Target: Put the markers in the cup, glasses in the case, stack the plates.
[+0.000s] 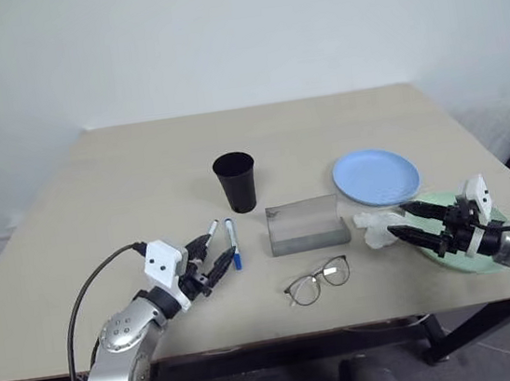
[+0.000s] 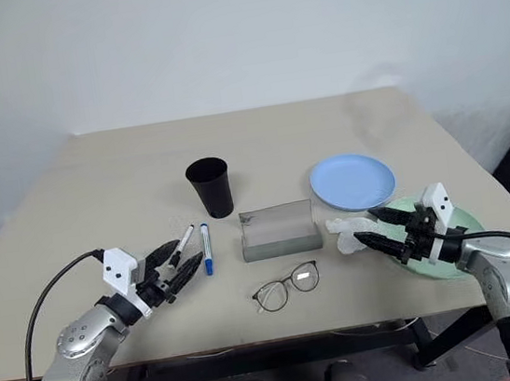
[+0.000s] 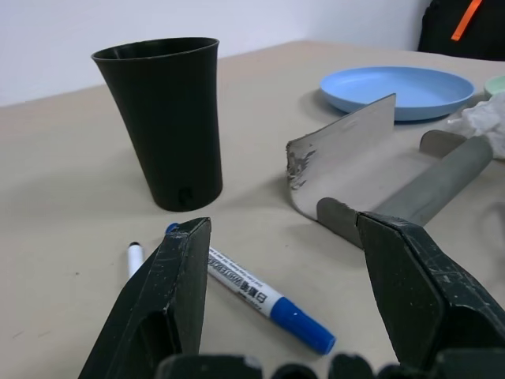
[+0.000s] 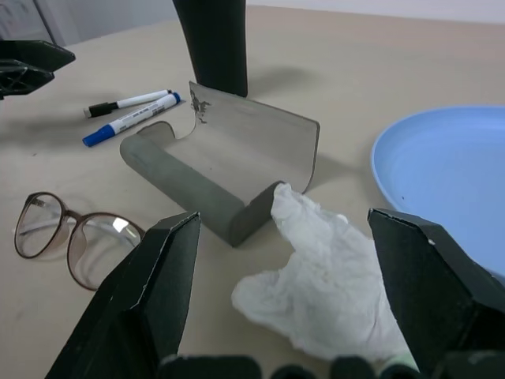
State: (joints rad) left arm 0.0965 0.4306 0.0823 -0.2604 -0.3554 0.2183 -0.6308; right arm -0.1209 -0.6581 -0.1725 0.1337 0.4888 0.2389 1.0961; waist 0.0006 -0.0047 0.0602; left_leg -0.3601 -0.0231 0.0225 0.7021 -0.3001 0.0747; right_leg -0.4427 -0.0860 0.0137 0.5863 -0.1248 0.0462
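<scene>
With nothing tidied yet, my left tool (image 1: 209,257) stands apart just left of the two markers (image 1: 232,243) at lower centre, so I judge the markers come first, while my right tool (image 1: 408,223), also apart, waits lower right.

Both arms reach in from the near corners, forearms angled toward the middle. The left pincer (image 1: 209,256) sits low and roughly level, its two black fingers (image 3: 170,304) spread wide with nothing between them, pointing forward and toward the right. The right pincer (image 2: 366,230) points toward the left and dips slightly, its fingers (image 4: 150,304) likewise spread wide and empty. A black cable loops from the left wrist back along that arm
</scene>
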